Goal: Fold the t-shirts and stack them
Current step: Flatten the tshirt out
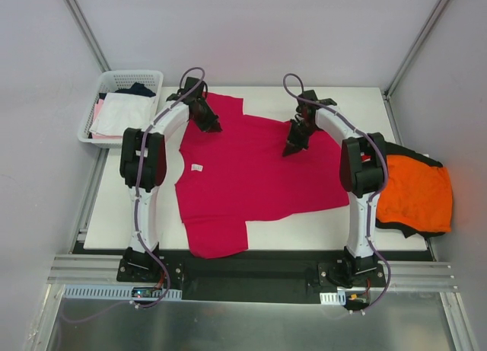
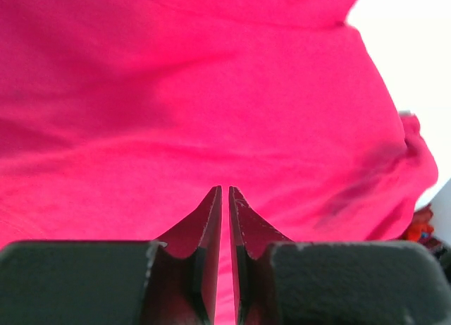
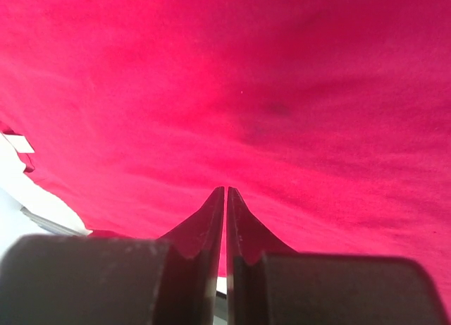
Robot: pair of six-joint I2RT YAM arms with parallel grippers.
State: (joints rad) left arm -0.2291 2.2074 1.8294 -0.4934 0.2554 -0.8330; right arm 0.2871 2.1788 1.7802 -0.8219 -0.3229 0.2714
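Left jaws and right jaws both clenched to a slit over crimson-magenta t-shirt (image 1: 243, 176), spread flat on tabletop (image 1: 319, 229); whether cloth is pinched, indeterminate. Orange t-shirt (image 1: 415, 191) right of it; black t-shirt (image 1: 407, 231) mostly hidden beneath.

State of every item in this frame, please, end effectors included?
crimson t-shirt: spread flat, unfolded.
orange t-shirt: bunched, unfolded.
black t-shirt: mostly hidden under the orange one.
basket: holding garments.
left end effector: shut, over crimson cloth.
right end effector: shut, over crimson cloth.
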